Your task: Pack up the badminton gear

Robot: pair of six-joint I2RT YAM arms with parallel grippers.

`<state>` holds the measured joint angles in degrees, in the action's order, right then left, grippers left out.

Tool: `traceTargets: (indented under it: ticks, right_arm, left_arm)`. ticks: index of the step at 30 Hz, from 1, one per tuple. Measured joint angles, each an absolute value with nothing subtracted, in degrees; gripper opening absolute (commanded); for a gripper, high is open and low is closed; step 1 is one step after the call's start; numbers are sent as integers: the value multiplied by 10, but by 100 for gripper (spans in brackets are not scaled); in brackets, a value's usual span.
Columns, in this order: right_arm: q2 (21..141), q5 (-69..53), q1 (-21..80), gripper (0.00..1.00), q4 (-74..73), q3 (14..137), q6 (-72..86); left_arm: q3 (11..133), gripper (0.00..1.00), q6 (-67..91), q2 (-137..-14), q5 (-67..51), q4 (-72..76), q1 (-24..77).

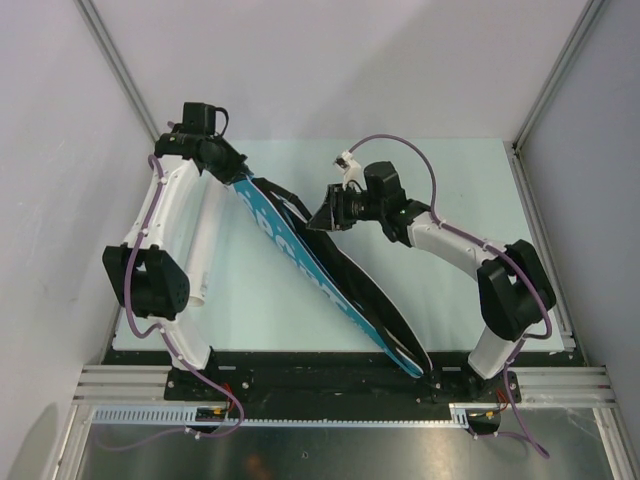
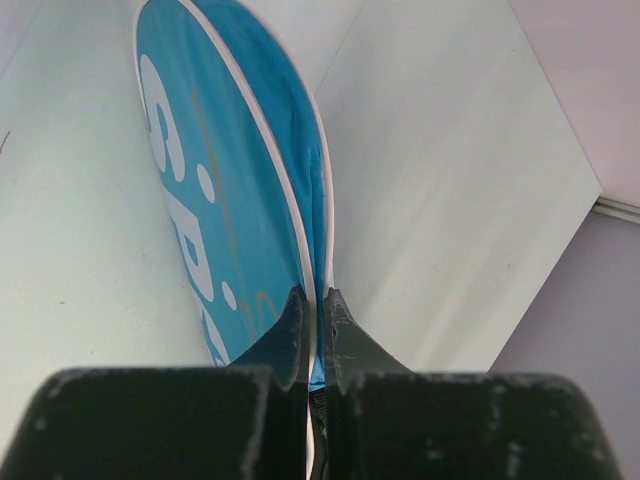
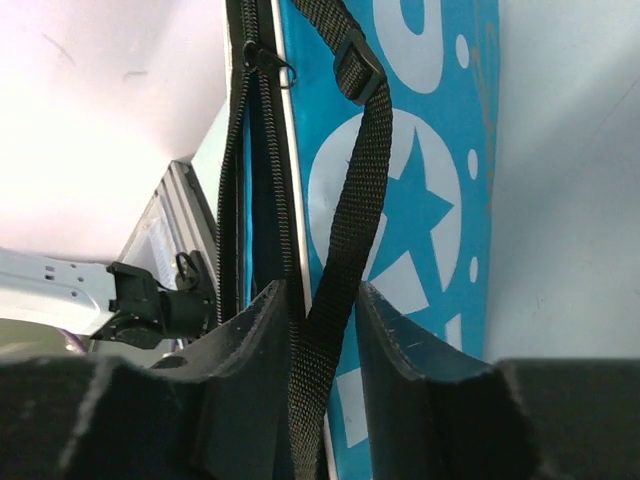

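Observation:
The long blue racket bag [image 1: 300, 255] with black edging stands on its edge, running diagonally from the back left toward the near right of the table. My left gripper [image 1: 238, 180] is shut on its far end; the left wrist view shows the jaws [image 2: 315, 298] pinching the white-piped blue rim [image 2: 230, 170]. My right gripper [image 1: 322, 215] is closing on the bag's black strap at mid-length. In the right wrist view the jaws [image 3: 322, 295] close on the black strap [image 3: 350, 230] of the bag [image 3: 420, 200]. A white tube [image 1: 205, 240] lies beside the left arm. Rackets and shuttlecocks are out of view.
The pale table [image 1: 450, 200] is enclosed by grey walls with metal posts at the back corners. An aluminium rail [image 1: 330, 385] with both arm bases runs along the near edge. The bag's near tip rests close to the right arm's base.

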<state>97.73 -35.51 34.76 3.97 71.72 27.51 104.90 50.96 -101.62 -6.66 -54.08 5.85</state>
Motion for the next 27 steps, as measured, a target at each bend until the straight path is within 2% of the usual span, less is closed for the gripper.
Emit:
traceTargets:
  ticks: [1,4,8,20,27]
  right_arm:
    - [978,-357,347,21,41,717,277]
    - [977,-366,348,11,51,717,284]
    - [960,-344,359,8,35,717,274]
    - [888,-168,519,18,-32,717,178]
    - [887,-164,499,0,-29,717,176]
  left_arm:
    - [1049,0,510,-1016,-67,-541,59]
    - [1049,0,510,-1016,-66,-541,59]
    - [1048,0,511,-1016,-66,-540,60]
    - [1044,0,515,-1016,-97,-572,77]
    - [1038,0,522,-1016,-81,-556,73]
